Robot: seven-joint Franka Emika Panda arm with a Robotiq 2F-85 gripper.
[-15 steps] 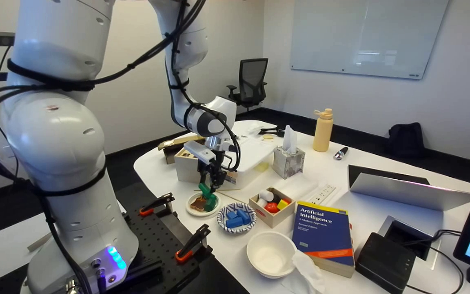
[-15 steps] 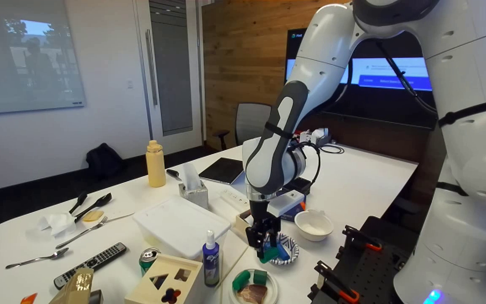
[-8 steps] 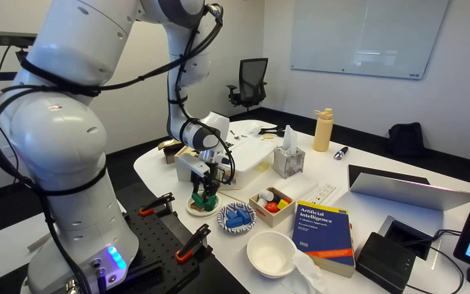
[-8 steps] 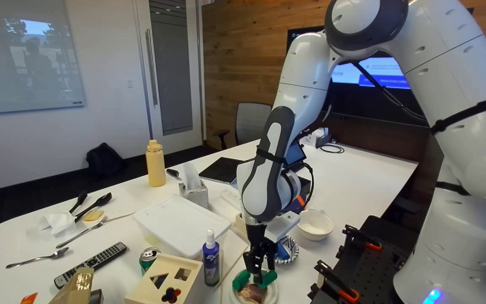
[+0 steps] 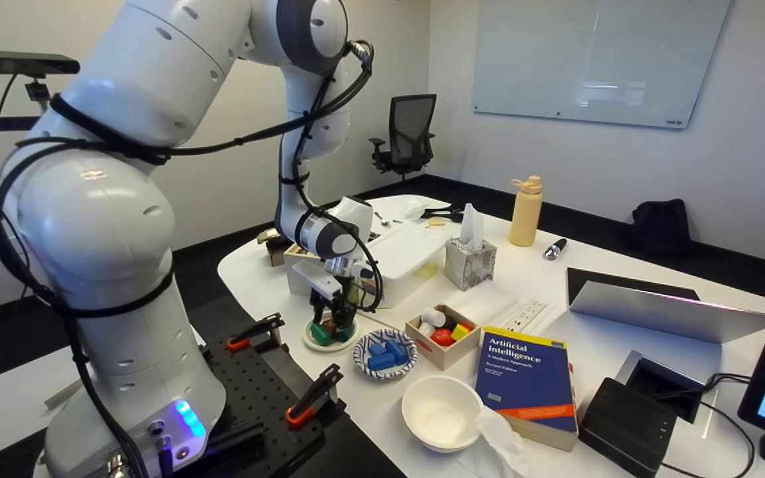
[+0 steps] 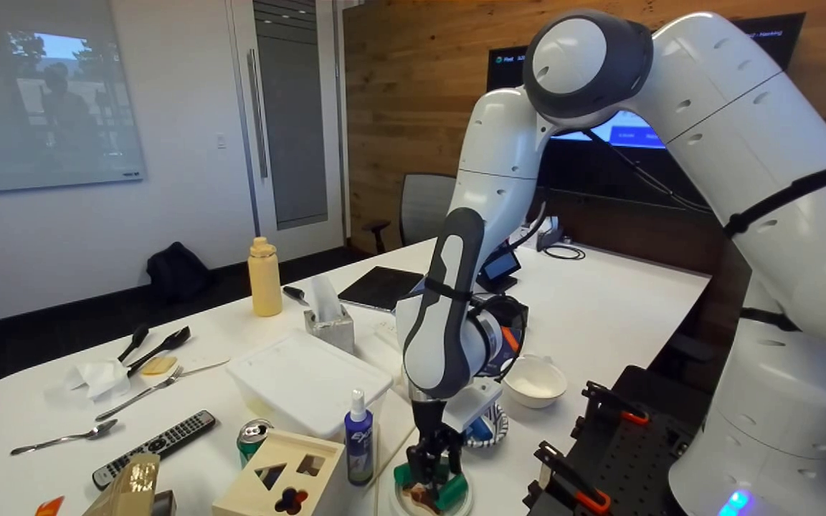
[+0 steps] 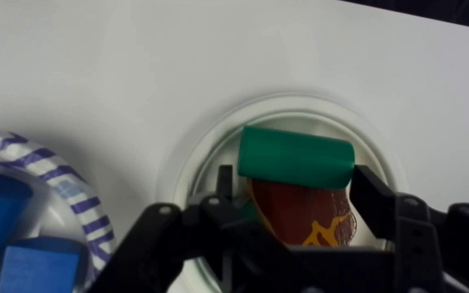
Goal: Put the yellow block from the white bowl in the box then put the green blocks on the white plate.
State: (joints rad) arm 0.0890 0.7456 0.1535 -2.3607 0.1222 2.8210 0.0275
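The green blocks (image 7: 295,156) lie on the white plate (image 7: 291,103) beneath my end effector (image 7: 294,177), whose fingers stand spread at either end of one, the gap beside one fingertip suggesting I hold nothing. With a yellow block (image 5: 459,333) in the box (image 5: 432,350), I judge I am finishing the plate step; next I should rise straight up, dragging nothing off.
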